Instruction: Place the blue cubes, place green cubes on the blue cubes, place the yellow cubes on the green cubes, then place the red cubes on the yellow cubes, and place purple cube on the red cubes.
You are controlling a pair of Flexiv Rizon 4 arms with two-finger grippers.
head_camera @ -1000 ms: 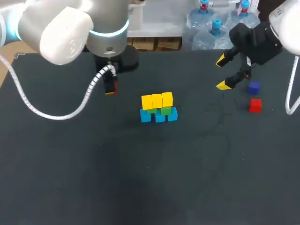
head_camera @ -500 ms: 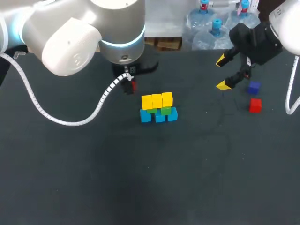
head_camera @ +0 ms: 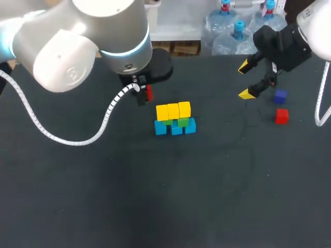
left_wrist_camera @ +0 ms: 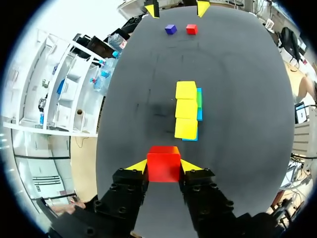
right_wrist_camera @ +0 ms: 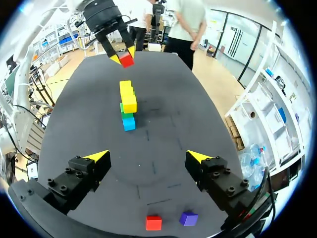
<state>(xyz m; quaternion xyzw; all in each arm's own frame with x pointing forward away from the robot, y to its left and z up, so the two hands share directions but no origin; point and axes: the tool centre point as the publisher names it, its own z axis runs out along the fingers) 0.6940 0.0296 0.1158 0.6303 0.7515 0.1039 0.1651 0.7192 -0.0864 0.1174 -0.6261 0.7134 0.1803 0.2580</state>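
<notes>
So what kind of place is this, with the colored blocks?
Probably a robot lab or test room. A robot's left arm and right arm hang over a dark table; the left end effector grips a red cube, near a neat stack of blue, green and yellow cubes.

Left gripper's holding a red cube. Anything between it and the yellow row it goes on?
Nothing visible. The left gripper holds the red cube short of the yellow cubes, only bare table between. The spare red cube and purple cube lie far off, near the right gripper.
</notes>
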